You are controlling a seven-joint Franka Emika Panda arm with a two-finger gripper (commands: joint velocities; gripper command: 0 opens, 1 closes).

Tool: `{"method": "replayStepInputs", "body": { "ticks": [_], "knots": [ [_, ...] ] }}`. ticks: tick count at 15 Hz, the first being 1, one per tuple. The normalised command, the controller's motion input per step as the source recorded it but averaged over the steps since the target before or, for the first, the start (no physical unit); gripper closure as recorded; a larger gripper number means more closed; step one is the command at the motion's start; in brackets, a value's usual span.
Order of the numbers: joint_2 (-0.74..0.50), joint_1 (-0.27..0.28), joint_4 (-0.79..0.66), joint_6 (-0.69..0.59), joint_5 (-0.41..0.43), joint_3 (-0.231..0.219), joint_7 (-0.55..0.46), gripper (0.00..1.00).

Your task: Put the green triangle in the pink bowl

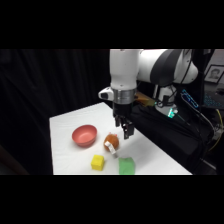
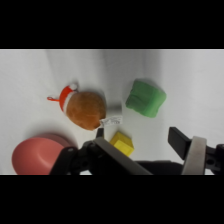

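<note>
Side view showed the green triangle (image 1: pixel 126 165) lying on the white counter (image 1: pixel 65 125) at the lower middle of the frame, close to the counter's near edge, with nothing gripping it. The yellow cube (image 1: pixel 98 162) sat just to its left, apart from it, and the brown-and-white object (image 1: pixel 112 143) stood a little above and between the two. The pink bowl (image 1: pixel 84 135) rested farther to the left and slightly higher in the frame, and it looked empty.

The gripper (image 1: pixel 125 131) hung from the white arm above the counter, just to the upper right of the brown-and-white object and above the green triangle, not touching either. In the wrist view the green triangle (image 2: pixel 145 98) lay at the upper right of centre, the brown-and-white object (image 2: pixel 85 107) at centre left, the yellow cube (image 2: pixel 122 143) low in the middle and partly behind the black linkage, and the pink bowl (image 2: pixel 40 154) in the lower left corner. The gripper (image 2: pixel 138 136) stood open there, one finger beside the yellow cube and the other at the right, with nothing held between them.

By my reading the step in hand was the approach, before any grasp. The next move called for shifting the gripper toward the green triangle so that its fingers straddled the block, descending without clipping the yellow cube or the brown-and-white object nearby, closing, and only then carrying it left to the bowl.
</note>
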Motion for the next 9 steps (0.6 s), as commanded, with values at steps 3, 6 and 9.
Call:
{"method": "replayStepInputs", "body": {
  "ticks": [3, 6, 9],
  "knots": [
    [0.17, 0.109, -0.01, 0.34, 0.006, -0.014, 0.34, 0.0],
    [0.14, 0.148, -0.02, 0.3, -0.026, -0.045, 0.35, 0.0],
    [0.12, 0.185, -0.02, 0.28, -0.065, -0.072, 0.38, 0.0]
  ]
}}
